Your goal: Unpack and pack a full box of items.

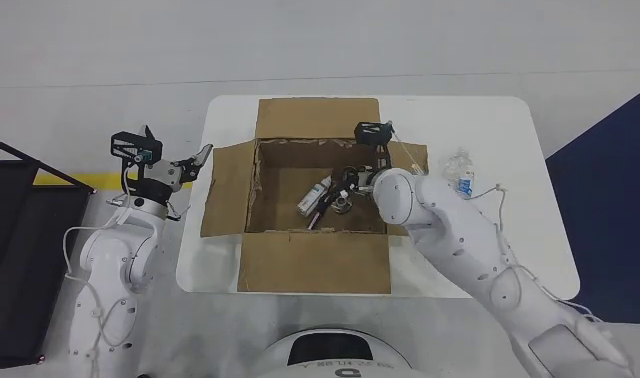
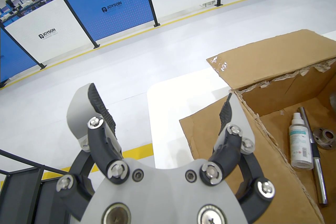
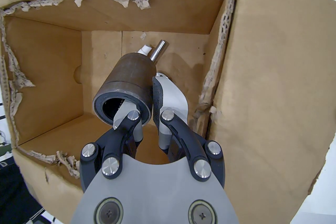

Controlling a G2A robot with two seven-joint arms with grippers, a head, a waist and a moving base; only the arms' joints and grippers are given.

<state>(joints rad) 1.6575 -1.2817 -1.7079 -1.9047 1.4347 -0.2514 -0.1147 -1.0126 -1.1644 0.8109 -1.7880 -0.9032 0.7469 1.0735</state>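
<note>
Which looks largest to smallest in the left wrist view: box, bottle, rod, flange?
1. box, by far the largest.
2-3. rod and bottle: the rod is longer, the bottle thicker, so no clear order between them.
4. flange, the smallest.

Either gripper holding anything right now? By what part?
Right gripper pinches the dark metal sleeve by its wall, one finger inside the bore. Left gripper open, empty.

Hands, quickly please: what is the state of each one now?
Left hand: open, empty.
Right hand: closed on the dark metal sleeve, inside the box.
</note>
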